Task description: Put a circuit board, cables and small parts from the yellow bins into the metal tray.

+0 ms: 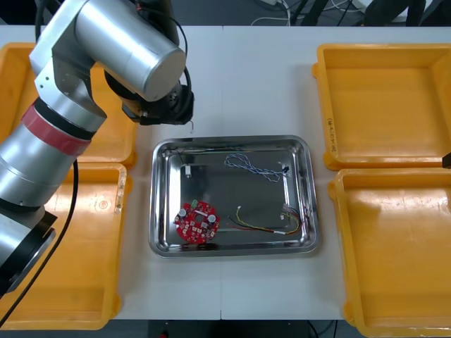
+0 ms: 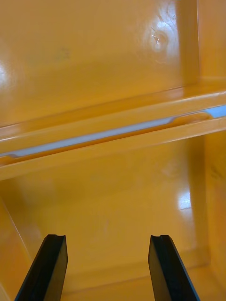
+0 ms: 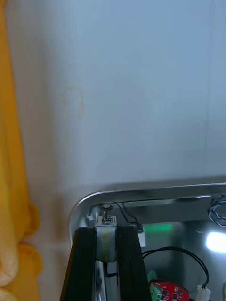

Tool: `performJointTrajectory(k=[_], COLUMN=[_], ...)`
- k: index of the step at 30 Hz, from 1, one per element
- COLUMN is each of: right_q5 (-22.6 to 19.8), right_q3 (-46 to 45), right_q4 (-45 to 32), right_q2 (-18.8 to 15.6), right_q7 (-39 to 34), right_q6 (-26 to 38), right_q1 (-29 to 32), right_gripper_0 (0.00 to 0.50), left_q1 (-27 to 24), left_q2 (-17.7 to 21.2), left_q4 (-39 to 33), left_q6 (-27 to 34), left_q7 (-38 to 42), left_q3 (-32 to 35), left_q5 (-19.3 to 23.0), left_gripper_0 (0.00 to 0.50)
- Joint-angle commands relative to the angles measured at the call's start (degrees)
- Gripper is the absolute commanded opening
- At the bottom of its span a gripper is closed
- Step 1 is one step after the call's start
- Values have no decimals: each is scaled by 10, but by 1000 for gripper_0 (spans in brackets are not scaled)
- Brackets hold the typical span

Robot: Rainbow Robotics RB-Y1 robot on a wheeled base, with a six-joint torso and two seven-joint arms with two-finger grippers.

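Black fingers [image 3: 84, 263] of your left gripper [image 3: 106, 231] are clenched on a small metal part [image 3: 105, 240]. It is silvery and pale, with a spring-like tip standing just above the fingertips. You are holding it at the tray's [image 3: 141, 192] far left corner, right by the rounded rim. In the front view that arm comes in from the tray's left, and its wrist hangs over the same corner.

Inside the tray:
- A thin black cable [image 3: 188, 256] loops in the left part, close behind the held part.
- A round red circuit board [image 1: 197, 220] lies flat in the near left corner.
- A twisted blue and white cable [image 1: 250, 166] lies in the far right part.
- A red and yellow cable [image 1: 269, 220] is curled in the near right corner.

Your right gripper [image 2: 106, 265] is released, its fingers well apart with nothing between them. It hangs over the two yellow bins [image 1: 384, 105] on the tray's right, just by the seam where their rims meet. Two more bins [image 1: 91, 239] sit on the tray's left, partly under your left arm.
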Motion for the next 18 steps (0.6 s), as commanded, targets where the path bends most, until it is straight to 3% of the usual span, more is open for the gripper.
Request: performJointTrajectory(k=[1, 18], right_q5=[-7, 0], right_q3=[-38, -44], right_q4=[-10, -11], right_q2=[-27, -4], right_q7=[-14, -8], right_q6=[-23, -78], right_q1=[36, 87], right_gripper_0=[500, 500], left_q1=[-19, -19], left_q2=[-28, -35], left_q4=[-16, 71], left_q6=[-19, -100], left_q7=[50, 75], left_q3=[-38, -134], left_q5=[22, 77], left_gripper_0=[0, 0])
